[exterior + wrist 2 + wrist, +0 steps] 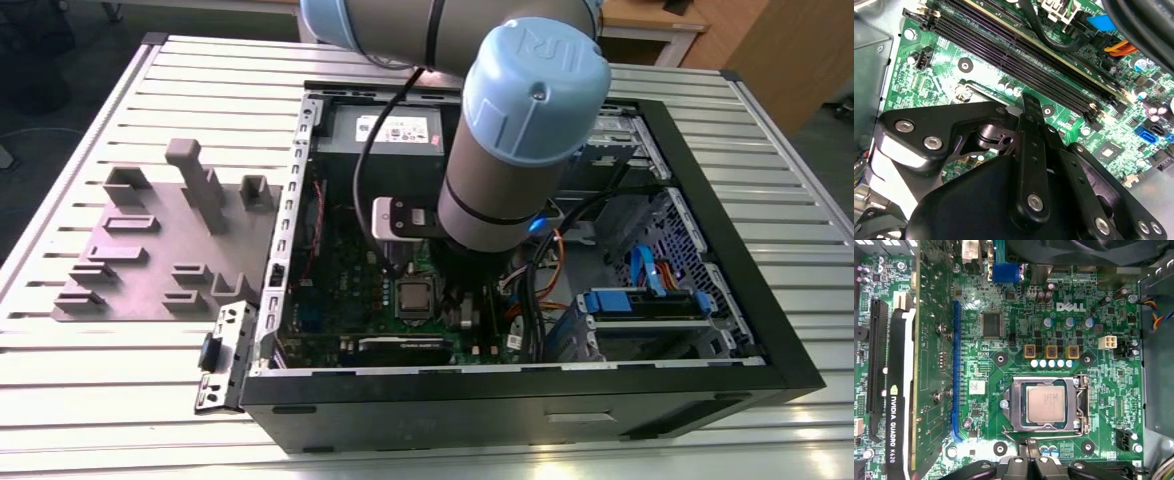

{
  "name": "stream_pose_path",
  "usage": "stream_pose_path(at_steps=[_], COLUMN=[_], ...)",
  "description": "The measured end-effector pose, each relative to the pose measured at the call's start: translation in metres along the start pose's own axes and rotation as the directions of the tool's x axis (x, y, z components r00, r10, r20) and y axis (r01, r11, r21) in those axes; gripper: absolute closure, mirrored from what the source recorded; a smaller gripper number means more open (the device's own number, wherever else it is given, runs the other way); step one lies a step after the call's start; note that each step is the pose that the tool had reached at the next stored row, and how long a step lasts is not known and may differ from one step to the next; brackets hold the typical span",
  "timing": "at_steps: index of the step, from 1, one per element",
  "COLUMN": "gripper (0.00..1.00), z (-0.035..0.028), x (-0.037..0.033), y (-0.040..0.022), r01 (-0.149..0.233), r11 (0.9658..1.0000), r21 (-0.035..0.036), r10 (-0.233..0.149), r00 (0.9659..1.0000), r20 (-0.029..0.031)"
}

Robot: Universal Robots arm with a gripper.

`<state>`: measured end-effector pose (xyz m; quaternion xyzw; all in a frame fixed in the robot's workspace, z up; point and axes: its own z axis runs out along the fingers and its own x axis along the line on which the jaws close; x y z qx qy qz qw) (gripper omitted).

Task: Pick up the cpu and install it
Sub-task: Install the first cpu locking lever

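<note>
- First wrist view: cpu [1045, 405] lies seated inside the socket frame [1081, 405] on the motherboard [1019, 345]
- Hand [1033, 460] hovers just beside it, fingers nearly together, empty
- Judged step: placement done; latching needs care

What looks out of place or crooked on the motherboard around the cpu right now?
Nothing stands out. In the first wrist view the cpu lies flat and square inside the socket frame on the motherboard, its edges parallel to the frame. The tool sits beside the socket, apart from the chip.
</note>
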<state>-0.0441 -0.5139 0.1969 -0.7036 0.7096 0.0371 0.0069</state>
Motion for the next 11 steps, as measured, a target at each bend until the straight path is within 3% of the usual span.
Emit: stream_pose_path(at_steps=[5,11], gripper=[0.89,0.89], z=[-0.0051,-0.0056], x=[-0.0003,-0.0003], y=[0.0002,0.0002], r01=[0.0,0.0], r11=[1.0,1.0], r21=[0.0,0.0], r10=[0.0,0.0], r00=[1.0,1.0], r20=[0.0,0.0])
